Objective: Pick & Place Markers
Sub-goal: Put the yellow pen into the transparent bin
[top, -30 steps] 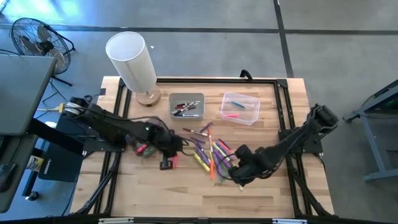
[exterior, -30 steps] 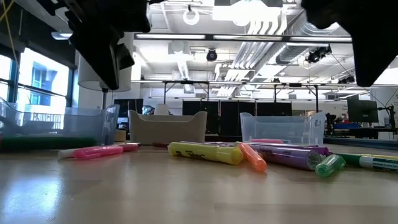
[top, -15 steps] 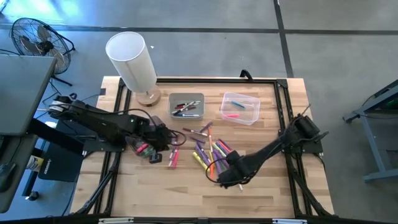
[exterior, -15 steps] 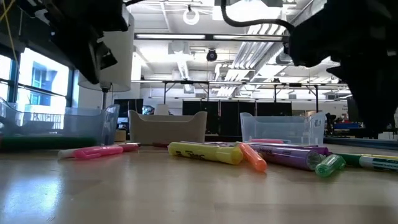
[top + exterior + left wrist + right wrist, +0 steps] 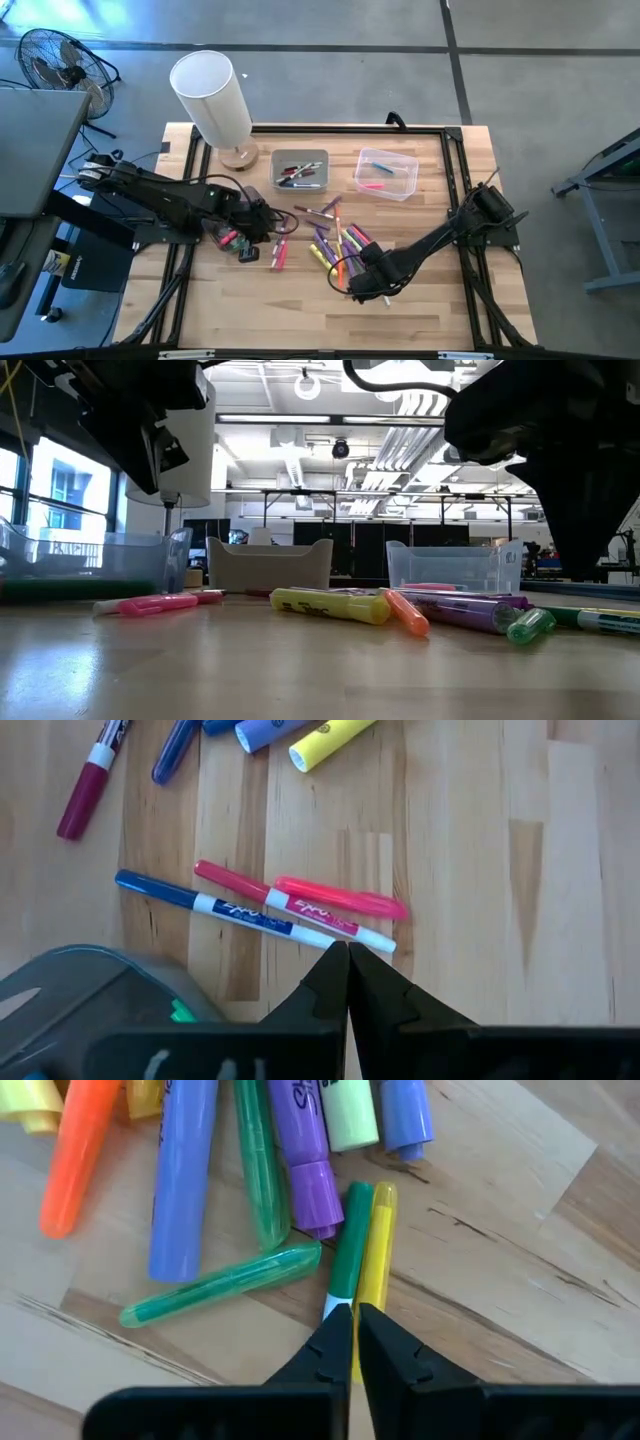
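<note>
A pile of coloured markers (image 5: 335, 240) lies on the wooden table's middle (image 5: 330, 605). Two pink markers (image 5: 340, 902) and a blue one (image 5: 200, 905) lie apart, to the pile's left (image 5: 278, 252). My left gripper (image 5: 347, 955) hangs shut above the table just left of them (image 5: 264, 232). My right gripper (image 5: 352, 1320) points down at the pile's near edge (image 5: 356, 284), shut, its fingertips over the near ends of a thin green marker (image 5: 348, 1240) and a yellow marker (image 5: 376, 1245). My right gripper's fingertips (image 5: 338, 1320) stand, pointing down, at the green marker's white end (image 5: 336, 1297) and the yellow marker beside it. Both markers lie flat on the table. I cannot tell whether the tips touch them.
A grey bin (image 5: 300, 168) and a clear bin (image 5: 385, 173), each holding markers, stand behind the pile. A third clear bin (image 5: 228, 240) sits under my left arm. A white lamp (image 5: 212, 100) stands at the far left. There is bare wood along the near edge.
My left gripper has drawn back toward the table's left edge, uncovering the two pink markers, then kept still. My right gripper has sunk and gone toward the left, onto the near edge of the marker pile. The markers have not moved.
</note>
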Robot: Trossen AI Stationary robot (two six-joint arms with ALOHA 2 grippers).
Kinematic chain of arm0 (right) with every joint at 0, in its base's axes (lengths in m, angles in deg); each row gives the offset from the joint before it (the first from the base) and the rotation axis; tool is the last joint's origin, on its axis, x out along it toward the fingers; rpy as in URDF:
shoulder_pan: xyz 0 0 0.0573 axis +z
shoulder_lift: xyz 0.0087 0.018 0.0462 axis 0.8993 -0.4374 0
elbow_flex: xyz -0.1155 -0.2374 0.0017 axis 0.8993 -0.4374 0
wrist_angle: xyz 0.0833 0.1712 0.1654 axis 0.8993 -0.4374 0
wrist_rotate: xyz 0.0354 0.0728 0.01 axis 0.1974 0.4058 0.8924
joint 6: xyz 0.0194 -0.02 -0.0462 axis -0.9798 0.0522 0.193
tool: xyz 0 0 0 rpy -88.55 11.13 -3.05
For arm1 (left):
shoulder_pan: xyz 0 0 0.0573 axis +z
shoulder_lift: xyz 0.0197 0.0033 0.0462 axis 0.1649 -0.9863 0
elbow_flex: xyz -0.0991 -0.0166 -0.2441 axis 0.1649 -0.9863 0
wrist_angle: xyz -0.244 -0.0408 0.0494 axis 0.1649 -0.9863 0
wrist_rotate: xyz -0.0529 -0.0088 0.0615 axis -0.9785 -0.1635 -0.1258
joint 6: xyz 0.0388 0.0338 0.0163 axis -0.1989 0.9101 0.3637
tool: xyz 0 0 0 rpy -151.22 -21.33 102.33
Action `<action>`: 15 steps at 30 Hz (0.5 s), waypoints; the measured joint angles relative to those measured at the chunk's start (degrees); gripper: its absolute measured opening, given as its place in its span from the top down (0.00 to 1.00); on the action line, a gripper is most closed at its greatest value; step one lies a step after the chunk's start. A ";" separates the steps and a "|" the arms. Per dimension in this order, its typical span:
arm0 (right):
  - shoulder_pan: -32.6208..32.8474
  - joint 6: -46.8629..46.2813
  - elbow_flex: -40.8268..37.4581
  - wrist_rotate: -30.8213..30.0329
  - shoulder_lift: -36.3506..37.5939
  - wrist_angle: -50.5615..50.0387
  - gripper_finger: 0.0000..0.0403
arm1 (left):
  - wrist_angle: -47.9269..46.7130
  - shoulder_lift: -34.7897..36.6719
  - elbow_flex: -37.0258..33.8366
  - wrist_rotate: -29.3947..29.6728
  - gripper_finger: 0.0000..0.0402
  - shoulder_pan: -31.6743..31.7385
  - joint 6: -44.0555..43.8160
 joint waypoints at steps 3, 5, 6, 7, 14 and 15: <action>0.01 0.00 0.00 0.65 0.00 0.01 0.90 | 0.13 0.00 0.00 -0.04 1.00 0.00 -0.01; 0.02 0.00 0.00 0.65 0.00 0.01 0.84 | 0.21 0.00 0.00 -0.06 1.00 0.00 -0.01; 0.02 0.02 0.00 0.45 0.00 0.01 0.81 | 0.31 -0.01 0.00 -0.10 1.00 0.00 -0.06; 0.02 0.01 0.00 -0.03 0.00 -0.07 0.79 | 0.36 -0.02 0.02 -0.16 1.00 0.00 -0.27; 0.02 0.09 -1.40 -1.20 0.07 0.44 0.72 | 0.42 -0.04 0.02 -0.80 1.00 0.00 -0.88; 0.00 0.07 -2.14 -0.82 0.07 0.53 0.72 | 0.42 -0.04 0.02 -1.19 1.00 0.00 -0.94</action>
